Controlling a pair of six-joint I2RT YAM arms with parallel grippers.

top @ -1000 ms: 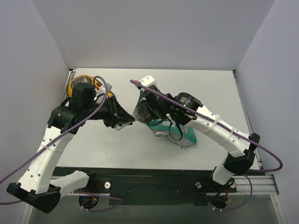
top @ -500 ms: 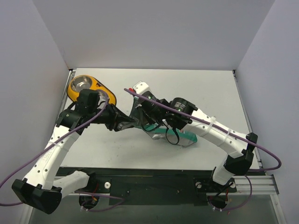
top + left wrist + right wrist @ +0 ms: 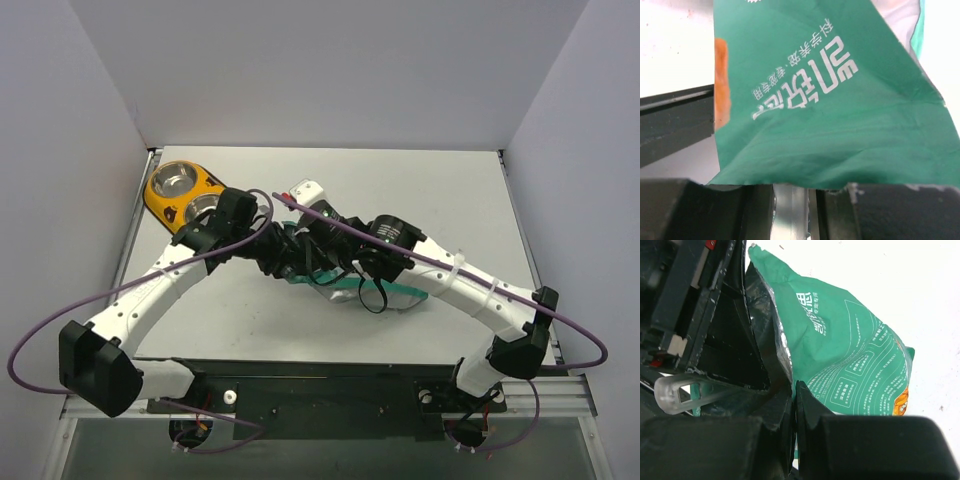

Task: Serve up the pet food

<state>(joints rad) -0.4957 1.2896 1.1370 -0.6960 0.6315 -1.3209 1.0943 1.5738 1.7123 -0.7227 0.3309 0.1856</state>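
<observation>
L hand (image 3: pixel 285 263), half-closed on scoop (image 3: pixel 685 390), swinging from 10 o'clock feeder (image 3: pixel 160 196) to pouch (image 3: pixel 840 355); R hand (image 3: pixel 794 390) pinching its lip. Scooping likely next.

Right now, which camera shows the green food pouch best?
The right wrist view: the pouch shows its open, silver-lined mouth and most of one printed side. The left wrist view gives only a close printed patch; the top view, just teal slivers.

The frame is largely filled by a teal pouch (image 3: pixel 840 115) printed with white characters — an orange patch (image 3: pixel 721 85) is seen at its left edge. Below it, a pale glossy strip (image 3: pixel 790 215) is gripped between the dark fingers (image 3: pixel 705 210) of the left gripper (image 3: pixel 795 192).
</observation>
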